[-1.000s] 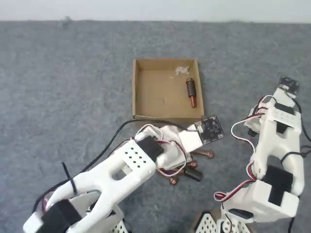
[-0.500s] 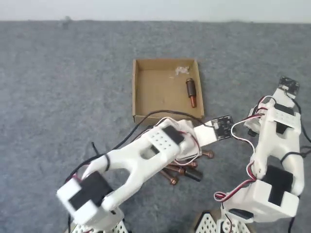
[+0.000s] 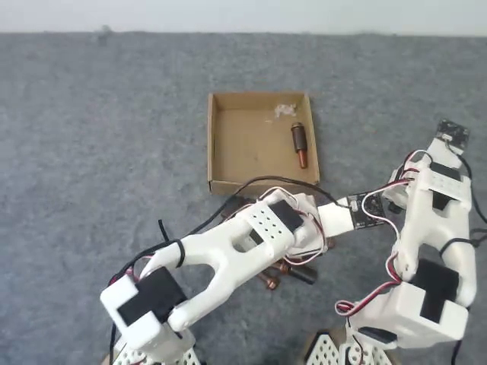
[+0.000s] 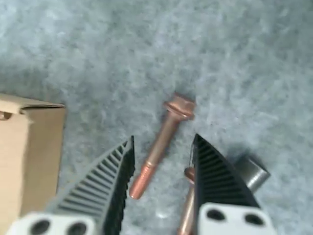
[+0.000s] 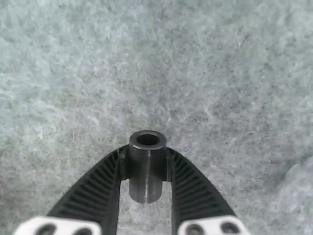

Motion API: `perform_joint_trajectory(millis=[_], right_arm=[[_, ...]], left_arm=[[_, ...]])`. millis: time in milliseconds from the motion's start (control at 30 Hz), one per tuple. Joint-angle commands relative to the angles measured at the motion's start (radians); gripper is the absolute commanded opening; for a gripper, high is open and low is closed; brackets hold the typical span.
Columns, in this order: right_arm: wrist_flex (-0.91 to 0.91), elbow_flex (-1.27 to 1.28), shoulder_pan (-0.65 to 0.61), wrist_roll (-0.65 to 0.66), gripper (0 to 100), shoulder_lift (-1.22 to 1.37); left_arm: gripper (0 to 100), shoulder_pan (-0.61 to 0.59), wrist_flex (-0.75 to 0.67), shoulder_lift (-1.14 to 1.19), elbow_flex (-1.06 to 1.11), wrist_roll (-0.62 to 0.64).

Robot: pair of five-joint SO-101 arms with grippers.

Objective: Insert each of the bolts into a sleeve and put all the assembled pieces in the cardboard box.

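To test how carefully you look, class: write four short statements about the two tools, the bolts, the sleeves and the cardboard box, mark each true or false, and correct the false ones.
1. The right tool is shut on a dark sleeve. True.
2. The left tool grips a bolt. False: it is open, with its jaws on either side of a copper bolt lying on the carpet.
3. The cardboard box holds one assembled piece. True.
4. The sleeve in the right tool has a bolt in it. False: its bore is empty.
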Motion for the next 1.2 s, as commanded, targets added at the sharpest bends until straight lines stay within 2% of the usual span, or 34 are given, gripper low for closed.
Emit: perform_joint_trajectory(millis=[0, 167, 333, 600, 800, 1000, 1167], right_arm=[[-0.013, -0.012, 0.010, -0.005, 0.6, -0.062], [-0.013, -0.012, 0.010, -0.005, 0.6, -0.062], [-0.013, -0.012, 0.012, -0.005, 0.6, -0.062], [-0.013, -0.012, 0.008, -0.003, 0.6, -0.062], [-0.013, -0.012, 0.008, -0.003, 0.6, -0.062], [-0.033, -0.009, 0.008, -0.003, 0.6, -0.062], [-0.033, -0.009, 0.008, -0.002, 0.6, -0.062]], left_arm=[[18, 0.006, 0.005, -0.005, -0.050, -0.021], [18, 0.006, -0.017, 0.044, -0.081, -0.068], [18, 0.011, 0.107, 0.150, -0.219, -0.129], [18, 0.018, 0.238, 0.275, -0.383, -0.132], [18, 0.060, 0.269, 0.334, -0.394, -0.129], [8, 0.060, 0.293, 0.353, -0.398, -0.129], [8, 0.060, 0.296, 0.350, -0.398, -0.130]])
